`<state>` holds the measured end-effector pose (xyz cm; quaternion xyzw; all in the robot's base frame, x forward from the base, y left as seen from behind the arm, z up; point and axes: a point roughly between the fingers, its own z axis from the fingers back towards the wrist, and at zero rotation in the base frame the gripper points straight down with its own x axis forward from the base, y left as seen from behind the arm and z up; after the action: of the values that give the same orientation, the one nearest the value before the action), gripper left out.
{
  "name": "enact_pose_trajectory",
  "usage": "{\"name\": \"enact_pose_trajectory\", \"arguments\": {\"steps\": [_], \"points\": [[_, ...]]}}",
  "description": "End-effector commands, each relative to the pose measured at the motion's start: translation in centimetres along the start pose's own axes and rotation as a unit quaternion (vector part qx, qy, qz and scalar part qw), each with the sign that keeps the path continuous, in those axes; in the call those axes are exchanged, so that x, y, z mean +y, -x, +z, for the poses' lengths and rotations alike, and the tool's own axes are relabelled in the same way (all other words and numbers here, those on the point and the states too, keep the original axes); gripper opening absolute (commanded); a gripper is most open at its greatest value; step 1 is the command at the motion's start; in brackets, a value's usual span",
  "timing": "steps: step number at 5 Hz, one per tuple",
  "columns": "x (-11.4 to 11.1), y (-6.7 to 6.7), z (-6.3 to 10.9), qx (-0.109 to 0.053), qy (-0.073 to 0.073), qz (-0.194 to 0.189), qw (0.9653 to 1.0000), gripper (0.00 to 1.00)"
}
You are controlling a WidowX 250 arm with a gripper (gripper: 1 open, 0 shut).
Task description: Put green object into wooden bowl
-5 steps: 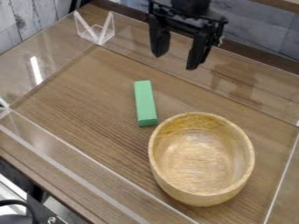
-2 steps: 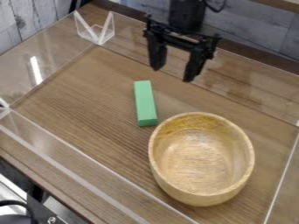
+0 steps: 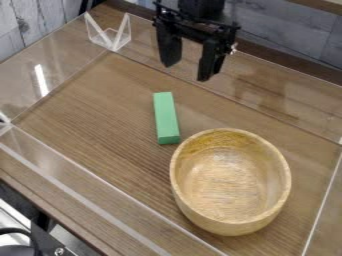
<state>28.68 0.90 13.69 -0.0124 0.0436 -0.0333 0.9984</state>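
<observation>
The pincer [image 3: 189, 57] is hanging released, its two dark fingers [image 3: 166, 50] standing wide apart and pointing down, gripping nothing. The block [image 3: 164, 117] is lying flat on the counter [image 3: 94, 105], below the pincer and a little to its left as I am looking at it, nearer to me and well apart from the fingertips. Its long axis is running nearly straight toward me and away, tilting only slightly. By my judgement the coming move is turning on that: the pincer is needing to come toward me and down, with its fingers straddling the block's narrow width. The bowl [image 3: 231, 179] is sitting nearer still and off to the right, its rim just beside the block's near end, so the carry is looking short. The counter is wood-grained and ringed by a clear low wall [image 3: 80, 185]. Behind the pincer a pale planked wall [image 3: 287, 35] is showing
</observation>
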Motion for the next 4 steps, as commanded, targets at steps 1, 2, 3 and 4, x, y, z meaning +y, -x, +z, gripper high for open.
{"name": "enact_pose_trajectory", "arguments": {"steps": [1,2,3,4], "points": [[0.5,-1.0,2.1,-0.038,-0.006,0.018,0.9991,1.0],[0.6,-1.5,1.6,-0.034,-0.01,0.028,0.999,1.0],[-0.3,-2.0,1.6,-0.033,-0.013,0.031,0.9989,1.0],[-1.2,-2.3,1.5,-0.026,-0.015,0.03,0.9991,1.0]]}}
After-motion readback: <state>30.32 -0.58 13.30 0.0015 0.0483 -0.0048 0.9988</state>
